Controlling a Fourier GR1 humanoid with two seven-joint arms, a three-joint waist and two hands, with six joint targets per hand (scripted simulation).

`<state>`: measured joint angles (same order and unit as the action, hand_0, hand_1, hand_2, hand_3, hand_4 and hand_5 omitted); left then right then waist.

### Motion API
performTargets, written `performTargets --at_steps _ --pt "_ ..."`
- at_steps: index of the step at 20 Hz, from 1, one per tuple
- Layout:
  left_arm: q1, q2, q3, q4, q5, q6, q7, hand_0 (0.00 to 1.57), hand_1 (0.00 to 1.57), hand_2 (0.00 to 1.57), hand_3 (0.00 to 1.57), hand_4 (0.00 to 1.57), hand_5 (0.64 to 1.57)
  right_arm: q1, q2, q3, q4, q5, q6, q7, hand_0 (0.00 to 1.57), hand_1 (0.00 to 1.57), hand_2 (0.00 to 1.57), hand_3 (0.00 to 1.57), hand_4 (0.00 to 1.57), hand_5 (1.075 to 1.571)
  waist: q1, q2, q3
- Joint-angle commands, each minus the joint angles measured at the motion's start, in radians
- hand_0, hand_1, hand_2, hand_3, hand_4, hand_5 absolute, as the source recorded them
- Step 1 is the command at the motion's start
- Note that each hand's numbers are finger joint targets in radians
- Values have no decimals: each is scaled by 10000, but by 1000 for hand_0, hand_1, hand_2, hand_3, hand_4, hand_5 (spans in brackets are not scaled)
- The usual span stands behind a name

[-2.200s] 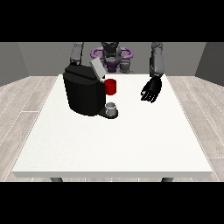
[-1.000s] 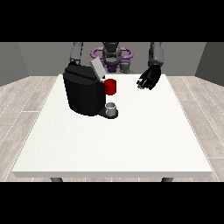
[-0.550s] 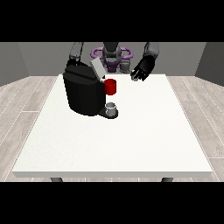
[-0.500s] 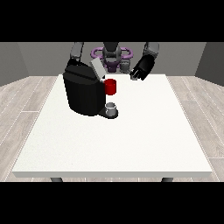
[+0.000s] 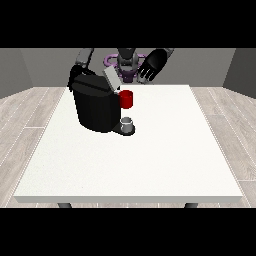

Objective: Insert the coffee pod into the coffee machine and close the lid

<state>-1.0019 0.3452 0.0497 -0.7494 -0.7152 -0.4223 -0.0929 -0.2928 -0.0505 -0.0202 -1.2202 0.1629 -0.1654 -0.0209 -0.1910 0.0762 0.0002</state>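
Note:
The black coffee machine (image 5: 95,107) stands on the far left part of the white table (image 5: 150,160). Its grey lid (image 5: 111,79) is tilted up and open. A red thing at the machine (image 5: 126,99) sits at its front, and below it a small grey thing (image 5: 128,123) rests on the machine's base. The hand at the view's right (image 5: 152,65) hangs in the air over the table's far edge, right of the lid, with its fingers curled round the coffee pod. The hand at the view's left (image 5: 75,75) is mostly hidden behind the machine's top corner.
The robot's torso (image 5: 127,62) stands behind the table's far edge. The wide white tabletop stretches towards the camera, with a wooden floor (image 5: 25,115) around it.
The hand at the view's right has risen from beside the machine and moved left in the view, towards the raised lid. The machine has not moved, but the other arm has.

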Motion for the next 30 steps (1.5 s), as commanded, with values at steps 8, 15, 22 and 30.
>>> performTargets --at_steps 8,15,22,30 --pt "-1926 826 690 456 -83 41 674 1225 1225 1279 1251 482 1571 -913 331 120 -590 186 -494 -22 0 0 0 0 186 1571 -924 1442 -1" --pt "-2495 536 653 486 42 -357 731 1258 1258 1299 1245 494 1571 -1635 -122 -394 -142 24 -395 469 0 0 0 0 118 1571 -643 1625 1" --pt "-2381 1203 759 970 -238 38 99 1186 1186 1256 1227 472 1571 -1721 -354 -306 -768 -144 63 542 0 0 0 0 186 1571 -1226 2315 -2" --pt "-2410 371 621 917 -148 -172 460 1200 1200 1245 1209 439 1571 -1542 -212 -383 -153 170 -458 189 0 0 0 0 169 1571 -737 1889 0"
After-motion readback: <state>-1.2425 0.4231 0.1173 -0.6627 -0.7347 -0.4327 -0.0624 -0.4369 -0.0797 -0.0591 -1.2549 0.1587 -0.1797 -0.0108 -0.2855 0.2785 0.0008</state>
